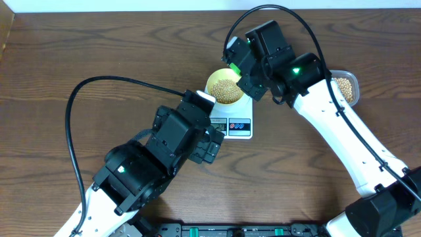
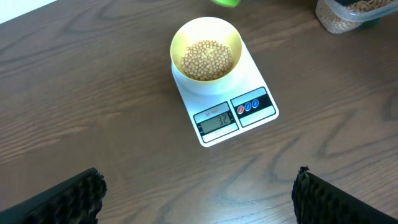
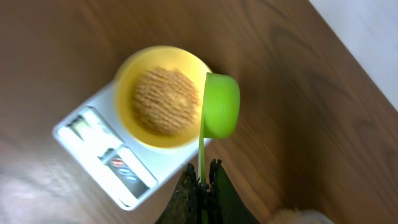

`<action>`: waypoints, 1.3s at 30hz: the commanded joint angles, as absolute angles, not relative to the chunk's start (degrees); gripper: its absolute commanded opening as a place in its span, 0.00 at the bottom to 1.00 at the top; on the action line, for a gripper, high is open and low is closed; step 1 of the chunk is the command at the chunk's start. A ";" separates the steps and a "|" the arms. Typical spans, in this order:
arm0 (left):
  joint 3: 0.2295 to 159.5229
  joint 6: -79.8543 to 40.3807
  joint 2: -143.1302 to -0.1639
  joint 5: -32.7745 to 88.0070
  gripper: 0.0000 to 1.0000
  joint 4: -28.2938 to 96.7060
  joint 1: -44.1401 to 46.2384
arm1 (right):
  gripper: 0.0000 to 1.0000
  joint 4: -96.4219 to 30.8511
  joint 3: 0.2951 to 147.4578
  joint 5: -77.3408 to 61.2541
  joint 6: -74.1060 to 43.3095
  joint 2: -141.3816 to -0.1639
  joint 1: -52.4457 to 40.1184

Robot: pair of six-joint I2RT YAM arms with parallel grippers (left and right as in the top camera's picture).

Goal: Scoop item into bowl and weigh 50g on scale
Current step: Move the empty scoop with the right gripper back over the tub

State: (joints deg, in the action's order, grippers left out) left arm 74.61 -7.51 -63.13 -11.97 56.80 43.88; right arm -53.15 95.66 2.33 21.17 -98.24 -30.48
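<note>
Right gripper [image 3: 202, 174] was clenched on the handle of a green scoop [image 3: 221, 104], jaws pinched tight round it. Scoop was tipped on its side, cup just beside the rim of the yellow bowl [image 2: 205, 30]; couldn't tell whether the cup held anything. Bowl sat on the scale [image 2: 254, 73], at the end away from the display [image 2: 216, 122], with the beans [image 2: 207, 59] heaped across its bottom. Display was lit and looked like 32, but the digits were small. Left gripper [image 2: 199, 180] was released, jaws wide, nothing between them, hovering over the table [image 2: 93, 93] on the display side of the scale. Clear tub [image 2: 348, 15] holding more beans stood to the right of the scale, well apart from it
</note>
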 commanded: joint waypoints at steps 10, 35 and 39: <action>74.91 -7.60 -63.24 -12.51 0.98 56.97 43.70 | 0.01 -58.59 96.36 14.17 9.65 -97.62 -15.42; 74.91 -7.62 -63.24 -12.51 0.98 56.97 43.70 | 0.01 -59.57 93.08 13.63 -4.40 -108.36 -0.56; 74.91 -7.60 -63.24 -12.51 0.98 56.97 43.70 | 0.01 -61.14 93.08 15.51 -6.22 -108.36 -0.19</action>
